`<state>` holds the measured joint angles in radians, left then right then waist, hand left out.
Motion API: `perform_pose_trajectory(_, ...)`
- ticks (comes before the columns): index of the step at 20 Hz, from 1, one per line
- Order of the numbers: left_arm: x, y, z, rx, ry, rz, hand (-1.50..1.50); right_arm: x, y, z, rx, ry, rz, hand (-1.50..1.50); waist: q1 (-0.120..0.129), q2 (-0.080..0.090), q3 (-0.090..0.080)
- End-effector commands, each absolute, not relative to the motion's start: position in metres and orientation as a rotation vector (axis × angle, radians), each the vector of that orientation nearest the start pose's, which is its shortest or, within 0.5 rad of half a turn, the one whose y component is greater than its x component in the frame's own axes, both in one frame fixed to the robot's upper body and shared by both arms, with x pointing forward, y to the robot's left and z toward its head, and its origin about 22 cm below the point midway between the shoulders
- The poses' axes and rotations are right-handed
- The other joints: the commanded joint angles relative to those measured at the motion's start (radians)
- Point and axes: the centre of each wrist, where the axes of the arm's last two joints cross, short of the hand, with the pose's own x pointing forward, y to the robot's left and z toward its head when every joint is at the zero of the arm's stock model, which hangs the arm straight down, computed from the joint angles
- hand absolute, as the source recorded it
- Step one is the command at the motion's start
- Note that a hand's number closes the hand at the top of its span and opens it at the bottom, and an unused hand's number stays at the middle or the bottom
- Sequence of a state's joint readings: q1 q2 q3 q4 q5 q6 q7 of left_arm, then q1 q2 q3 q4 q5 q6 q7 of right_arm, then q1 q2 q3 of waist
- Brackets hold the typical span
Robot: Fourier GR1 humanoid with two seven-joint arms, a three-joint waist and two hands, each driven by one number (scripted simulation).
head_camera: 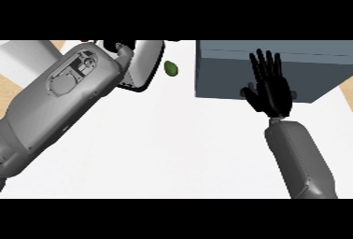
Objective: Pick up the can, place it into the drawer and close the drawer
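Note:
A blue-grey drawer box (228,70) stands at the back right of the white counter (172,140). Its front looks flush, with no opening showing. My right hand (270,93) lies over the box's front edge, open with straight fingers pointing away from me, holding nothing. My left forearm (66,93) reaches diagonally to the back left. Only a small black part of my left hand (121,46) shows at the top edge, and the forearm hides whatever it holds. No can is visible in this view.
A small green object (171,68) lies on the counter left of the drawer box. A white thing with a dark rim (144,65) sits just beside my left wrist. Wooden flooring (14,84) shows past the counter's left side.

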<state>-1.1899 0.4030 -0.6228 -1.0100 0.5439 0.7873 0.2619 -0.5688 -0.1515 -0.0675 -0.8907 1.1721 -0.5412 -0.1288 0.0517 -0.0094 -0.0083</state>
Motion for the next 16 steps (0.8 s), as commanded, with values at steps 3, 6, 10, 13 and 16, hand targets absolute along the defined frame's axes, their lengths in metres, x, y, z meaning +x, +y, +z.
perform_pose_trajectory(3, 0.39, 0.122, 0.214, 0.229, -1.735, -0.049, -1.5, 0.394, -0.215, -0.003, -1.307, -1.661, 0.868, -1.5, 0.016, 0.016, 0.01)
perform_pose_trajectory(6, 0.381, 0.108, 0.203, 0.242, -1.712, -0.054, -1.5, 0.415, -0.219, 0.021, -1.333, -1.658, 0.862, -1.5, 0.021, 0.018, 0.01)
perform_pose_trajectory(10, 0.385, 0.138, 0.209, 0.261, -1.72, -0.071, -1.5, 0.419, -0.221, 0.018, -1.359, -1.665, 0.842, -1.5, 0.019, 0.025, 0.01)
perform_pose_trajectory(13, 0.375, 0.13, 0.195, 0.221, -1.722, -0.073, -1.5, 0.431, -0.224, 0.037, -1.388, -1.672, 0.843, -1.5, 0.033, 0.031, 0.01)
perform_pose_trajectory(16, 0.36, 0.127, 0.184, 0.221, -1.724, -0.059, -1.5, 0.443, -0.212, 0.058, -1.397, -1.676, 0.819, -1.5, 0.039, 0.024, 0.01)
